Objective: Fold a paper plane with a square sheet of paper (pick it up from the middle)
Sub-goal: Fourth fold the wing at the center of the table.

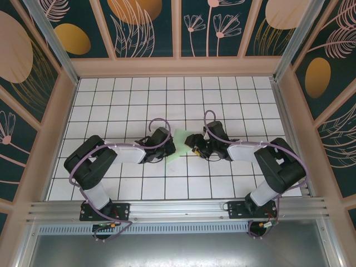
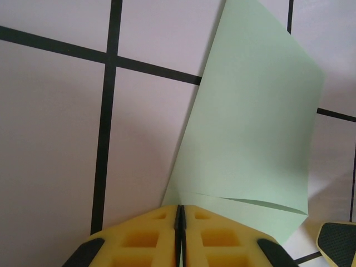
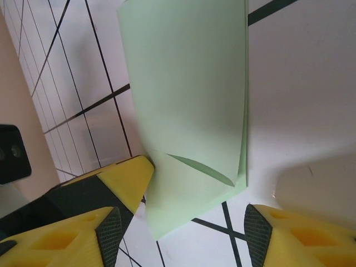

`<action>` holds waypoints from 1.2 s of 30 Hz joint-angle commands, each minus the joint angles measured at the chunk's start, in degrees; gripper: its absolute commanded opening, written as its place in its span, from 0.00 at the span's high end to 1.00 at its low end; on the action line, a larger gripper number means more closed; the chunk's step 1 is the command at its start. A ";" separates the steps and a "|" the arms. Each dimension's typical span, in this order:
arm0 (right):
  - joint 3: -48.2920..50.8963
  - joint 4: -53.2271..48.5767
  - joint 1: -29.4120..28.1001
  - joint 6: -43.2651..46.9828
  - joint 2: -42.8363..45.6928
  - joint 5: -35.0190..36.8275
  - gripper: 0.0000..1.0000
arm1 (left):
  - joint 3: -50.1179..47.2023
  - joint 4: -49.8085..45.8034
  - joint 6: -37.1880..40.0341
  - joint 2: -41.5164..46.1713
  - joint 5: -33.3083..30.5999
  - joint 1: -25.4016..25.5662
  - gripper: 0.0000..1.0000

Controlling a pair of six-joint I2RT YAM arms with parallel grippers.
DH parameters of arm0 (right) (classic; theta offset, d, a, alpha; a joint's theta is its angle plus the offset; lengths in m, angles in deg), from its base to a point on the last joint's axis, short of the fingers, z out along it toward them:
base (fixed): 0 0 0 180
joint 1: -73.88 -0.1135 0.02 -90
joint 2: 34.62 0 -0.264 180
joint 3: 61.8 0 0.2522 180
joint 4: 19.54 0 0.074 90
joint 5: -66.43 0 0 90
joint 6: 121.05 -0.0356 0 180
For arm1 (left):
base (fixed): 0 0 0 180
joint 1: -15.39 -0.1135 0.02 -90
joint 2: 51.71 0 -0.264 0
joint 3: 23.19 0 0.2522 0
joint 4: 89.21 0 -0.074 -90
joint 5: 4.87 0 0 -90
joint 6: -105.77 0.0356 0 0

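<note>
1. My left gripper [image 2: 178,214] is closed tight. Its fingertips seem to pinch the near corner of the paper [image 2: 250,139], which fans away ahead and to the right.
2. My right gripper [image 3: 181,222] stands part-open and holds nothing, one finger either side of the paper's near end.
3. I judge the paper light, limp and easily creased, so I would take it gently by an edge or fold.
4. The right wrist view reveals doubled layers and a loose flap. The top view instead shows both grippers facing each other across the paper.

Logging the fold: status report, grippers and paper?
Left gripper: jaws closed at the edge of the folded sheet of paper. Right gripper: jaws open, sheet's corner between them. Top flap raised; grippers close together.
</note>
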 commanded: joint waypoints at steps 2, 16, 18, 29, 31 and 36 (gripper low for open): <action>-1.99 -1.28 -0.51 -2.67 -0.74 2.96 0.38 | -2.25 -3.76 -2.03 -1.17 0.87 0.33 0.87; -5.69 -4.20 -2.40 -0.83 -4.10 4.56 0.42 | -2.21 -3.32 -1.71 -1.58 1.18 0.32 0.87; -5.75 -3.78 -2.53 -0.91 -4.44 4.31 0.43 | -2.09 -3.36 -1.58 -1.68 1.30 0.33 0.87; -4.14 2.25 -1.98 -1.24 -4.95 -0.19 0.52 | -1.54 -3.84 -0.74 -1.04 0.83 0.35 0.86; -3.58 3.14 -1.75 -1.65 -4.87 -0.86 0.55 | -1.25 -4.02 -0.40 -0.81 0.56 0.31 0.86; -3.23 3.48 -1.14 -1.97 -5.75 -2.15 0.63 | 0.03 -3.81 0.43 0.04 -0.57 0.33 0.83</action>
